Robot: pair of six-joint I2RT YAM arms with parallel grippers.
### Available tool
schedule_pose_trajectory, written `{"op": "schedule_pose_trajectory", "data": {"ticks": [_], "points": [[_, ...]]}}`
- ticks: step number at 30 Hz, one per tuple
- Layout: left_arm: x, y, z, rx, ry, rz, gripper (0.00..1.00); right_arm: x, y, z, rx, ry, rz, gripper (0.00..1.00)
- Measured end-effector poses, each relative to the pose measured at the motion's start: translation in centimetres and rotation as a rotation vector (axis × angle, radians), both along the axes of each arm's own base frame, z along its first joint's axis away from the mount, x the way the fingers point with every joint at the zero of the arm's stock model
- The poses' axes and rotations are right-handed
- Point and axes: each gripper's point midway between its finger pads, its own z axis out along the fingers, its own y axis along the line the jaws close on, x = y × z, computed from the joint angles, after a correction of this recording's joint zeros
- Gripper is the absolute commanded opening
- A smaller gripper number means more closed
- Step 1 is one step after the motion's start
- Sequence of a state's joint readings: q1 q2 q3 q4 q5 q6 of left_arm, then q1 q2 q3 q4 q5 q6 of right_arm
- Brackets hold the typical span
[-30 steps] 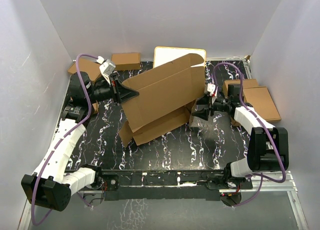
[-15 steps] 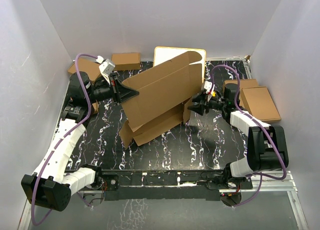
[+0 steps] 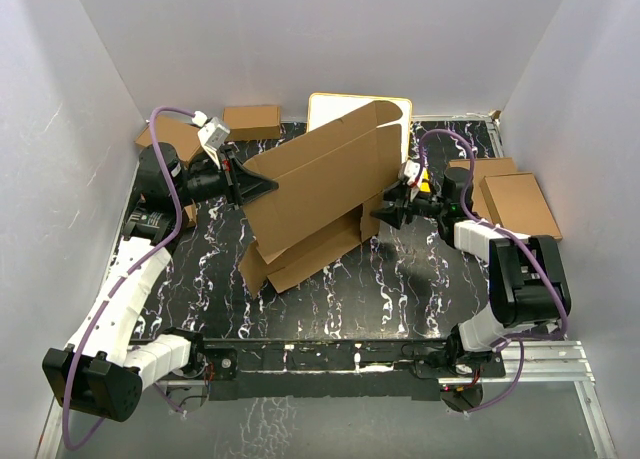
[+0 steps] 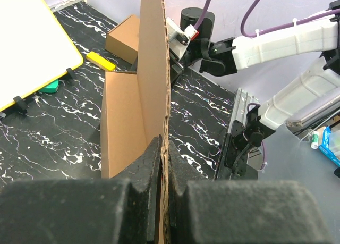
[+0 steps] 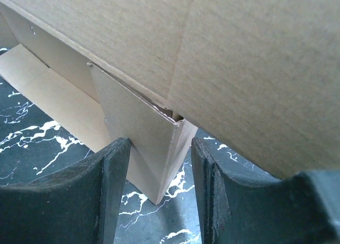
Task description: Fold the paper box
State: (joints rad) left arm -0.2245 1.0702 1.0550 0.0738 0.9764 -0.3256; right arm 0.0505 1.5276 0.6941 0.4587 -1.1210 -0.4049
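Paper box (image 3: 320, 194) half raised at mid-table (image 3: 400, 289)

The side flap (image 5: 141, 132) likely folds best if pushed inward along its crease while the tall panel (image 4: 154, 68) is kept steady. The left gripper (image 4: 164, 167) is pinched tight on that panel's edge. The right gripper (image 5: 159, 164) gapes, straddling the flap's corner; contact unclear.

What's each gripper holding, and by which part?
The left gripper is shut on the box, pinching the end edge of its upright panel. The right gripper is open and holds nothing; its fingers straddle a corner flap.
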Motion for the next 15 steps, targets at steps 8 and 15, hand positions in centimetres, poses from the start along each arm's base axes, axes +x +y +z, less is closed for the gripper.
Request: {"op": "schedule_pose_trajectory", "data": {"ticks": [8,15], "points": [[0.0,0.0,0.0,-0.002,0.005,0.0,0.0,0.5,0.2,-0.7,0.016,0.018,-0.004,0.29],[0.1,-0.1,0.1,-0.015,0.027,0.006,0.0,1.2,0.2,-0.8,0.007,0.0,-0.028,0.08]]}}
